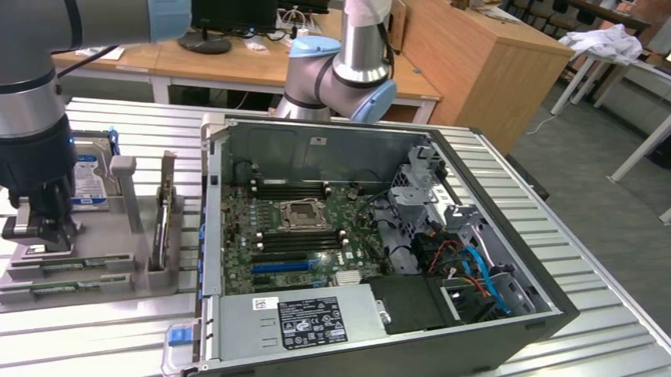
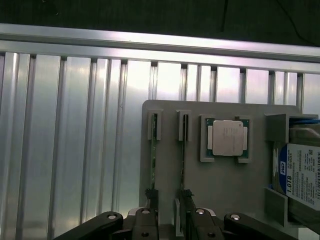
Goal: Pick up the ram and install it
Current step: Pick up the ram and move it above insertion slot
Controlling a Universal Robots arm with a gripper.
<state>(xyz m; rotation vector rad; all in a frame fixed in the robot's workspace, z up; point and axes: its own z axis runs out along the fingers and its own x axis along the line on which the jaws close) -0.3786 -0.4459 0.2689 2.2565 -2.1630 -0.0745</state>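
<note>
Aluminium slats make up the tabletop point(image 1: 94, 345), which carries an open computer case point(image 1: 304, 141) lying on its side so the motherboard point(image 1: 304, 236) and its black memory slots point(image 1: 288, 188) face up and can be reached from above. The arm point(image 1: 351, 63) reaches down beside the case. At the exterior view's left sits a grey fixture tray point(image 2: 225, 190), whose moulded pockets seem meant to keep each part at a fixed, repeatable spot. A hard drive point(image 2: 300, 175) stands on edge in one pocket, and a square silver processor point(image 2: 227, 137) lies flat in another. The hand point(image 2: 170, 212) hangs low over the tray, jaws part open and pinching nothing. Two ram sticks point(image 2: 183, 150) stand on their long edges in narrow parallel grooves, probably so that the flat faces are free for fingers to close on; the second one point(image 2: 154, 155) is just beside the first. The fingertips point(image 2: 151, 196) sit at one end of the pair, and I cannot tell which stick they are lined up for. Neither stick has left its groove, so the pick-up is not yet done.
</note>
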